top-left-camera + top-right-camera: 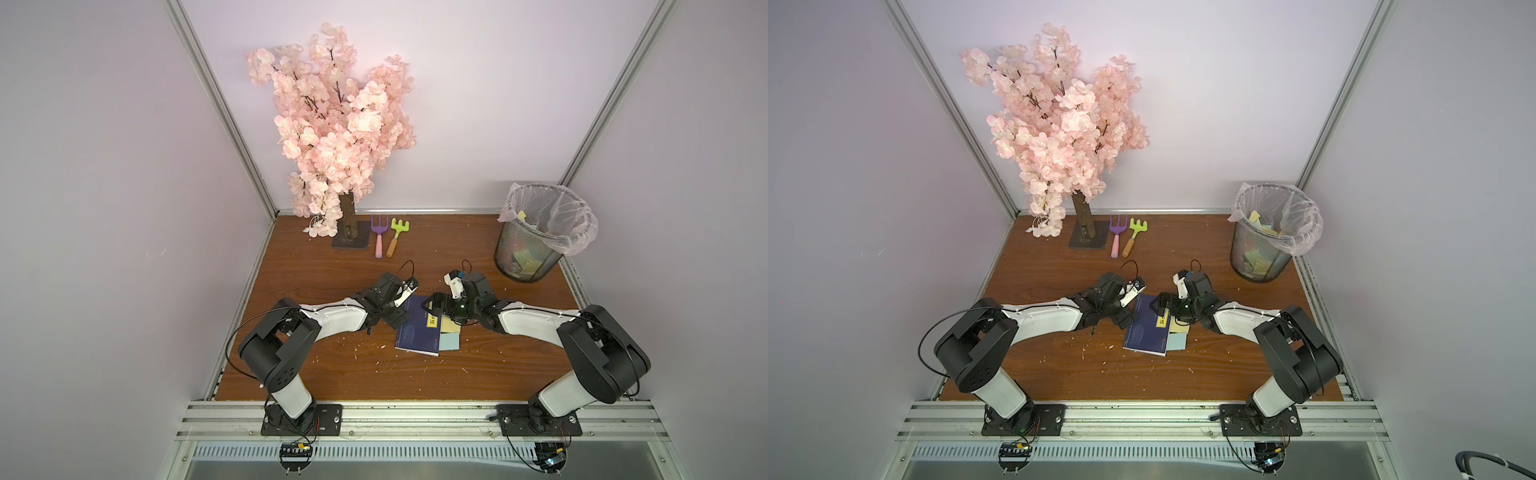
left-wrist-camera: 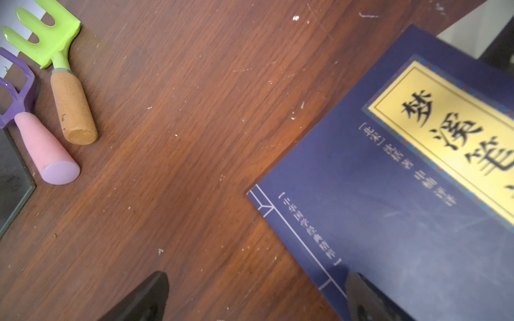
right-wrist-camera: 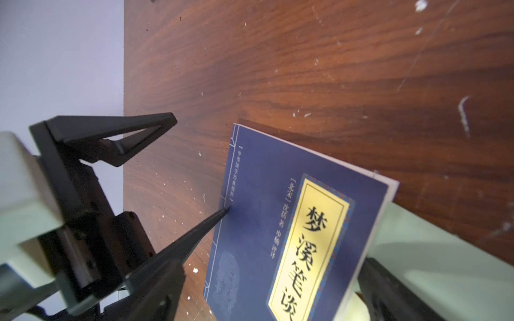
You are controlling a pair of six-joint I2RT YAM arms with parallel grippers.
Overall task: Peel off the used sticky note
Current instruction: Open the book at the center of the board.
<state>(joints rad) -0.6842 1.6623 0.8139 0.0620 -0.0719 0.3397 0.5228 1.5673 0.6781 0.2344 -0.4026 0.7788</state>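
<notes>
Okay: yellow sticky note (image 1: 451,327) lies w/ a blue note (image 1: 451,341) at right edge of navy book (image 1: 415,332), mid-table. Left gripper (image 3: 199,165) jaws apart, one tip on book's left edge; right gripper (image 1: 432,309) spread above book. Scuffed, flecked wood table (image 1: 332,374); lilac walls (image 1: 498,104); mesh bin (image 1: 532,253) far right.

Likely a lab booth: aluminium framing (image 1: 222,108), plain walls (image 1: 498,104), wooden tabletop (image 1: 332,374).

Blossom tree (image 1: 332,124) at back; purple fork (image 1: 378,239), green rake (image 1: 396,239) side by side by its base. 1 mesh bin (image 1: 528,253), back corner.
</notes>
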